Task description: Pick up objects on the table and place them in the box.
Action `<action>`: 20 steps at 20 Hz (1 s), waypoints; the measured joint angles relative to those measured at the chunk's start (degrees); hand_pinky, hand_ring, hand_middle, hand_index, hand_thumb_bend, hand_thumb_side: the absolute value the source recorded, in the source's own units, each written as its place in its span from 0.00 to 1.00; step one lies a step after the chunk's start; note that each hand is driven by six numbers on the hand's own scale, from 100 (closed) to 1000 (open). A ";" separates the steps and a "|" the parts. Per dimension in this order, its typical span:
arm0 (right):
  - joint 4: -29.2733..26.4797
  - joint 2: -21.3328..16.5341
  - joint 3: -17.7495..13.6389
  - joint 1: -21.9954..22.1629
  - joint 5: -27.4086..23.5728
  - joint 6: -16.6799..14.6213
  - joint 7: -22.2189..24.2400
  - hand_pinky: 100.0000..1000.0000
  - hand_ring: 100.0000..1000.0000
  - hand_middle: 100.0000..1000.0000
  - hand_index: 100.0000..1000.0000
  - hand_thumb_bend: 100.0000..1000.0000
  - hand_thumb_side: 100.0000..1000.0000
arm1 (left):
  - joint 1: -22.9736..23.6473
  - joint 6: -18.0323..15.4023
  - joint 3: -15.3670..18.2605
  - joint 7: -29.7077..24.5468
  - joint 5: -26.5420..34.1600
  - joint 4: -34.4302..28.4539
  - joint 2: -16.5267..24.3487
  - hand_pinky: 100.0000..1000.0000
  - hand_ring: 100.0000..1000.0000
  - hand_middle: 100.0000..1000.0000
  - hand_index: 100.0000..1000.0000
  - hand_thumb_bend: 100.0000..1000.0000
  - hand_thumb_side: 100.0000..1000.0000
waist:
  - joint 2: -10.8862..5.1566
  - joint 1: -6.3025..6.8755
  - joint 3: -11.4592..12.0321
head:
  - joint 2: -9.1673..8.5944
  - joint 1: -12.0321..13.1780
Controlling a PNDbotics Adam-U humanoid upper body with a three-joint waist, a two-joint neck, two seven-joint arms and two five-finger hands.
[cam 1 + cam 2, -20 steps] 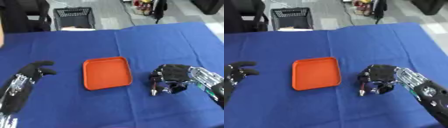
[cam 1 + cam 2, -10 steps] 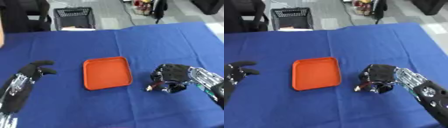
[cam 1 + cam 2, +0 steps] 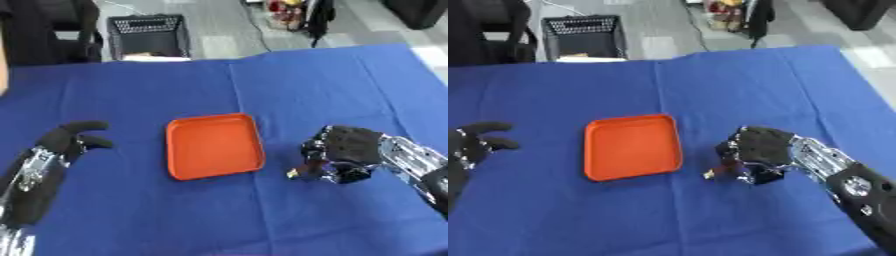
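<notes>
A shallow orange rectangular plastic tray lies near the middle of the bench, which is covered in a blue cloth. To its right, the right robot hand hovers low over the cloth with fingers curled round a small dark object with a pale tip, whose end pokes out toward the tray, just beside its right edge. The left robot hand hovers at the bench's left side, fingers relaxed and holding nothing.

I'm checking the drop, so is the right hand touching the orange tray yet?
Apart. The left eye view shows a strip of blue cloth between the right hand and the orange tray.
</notes>
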 measured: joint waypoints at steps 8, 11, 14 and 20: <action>-0.04 0.00 -1.14 -0.01 0.22 1.20 -1.06 0.00 0.18 0.22 0.30 0.00 0.01 | 0.00 0.00 0.00 0.00 0.00 0.00 0.00 0.80 0.67 0.77 0.83 0.17 1.00 | 0.00 0.05 -0.05 | 0.00 0.00; -0.88 0.03 -1.90 -0.21 -0.08 1.95 -0.73 0.00 0.18 0.22 0.29 0.00 0.00 | 0.00 -0.02 0.00 -0.02 0.00 0.00 0.00 0.80 0.67 0.77 0.83 0.17 1.00 | 0.00 0.07 -0.07 | 0.00 0.00; -2.04 0.23 -2.77 -0.94 -0.44 2.82 -0.34 0.00 0.18 0.22 0.29 0.00 0.00 | 0.00 -0.02 0.00 -0.02 0.00 0.00 0.00 0.80 0.67 0.77 0.83 0.17 1.00 | 0.00 0.10 -0.11 | 0.00 0.00; -3.74 1.94 -4.16 -3.94 -0.48 4.11 0.28 0.00 0.18 0.22 0.28 0.00 0.00 | 0.01 -0.02 0.00 -0.02 0.00 0.01 -0.01 0.80 0.67 0.77 0.83 0.17 1.00 | 0.00 0.23 -0.20 | 0.00 -0.02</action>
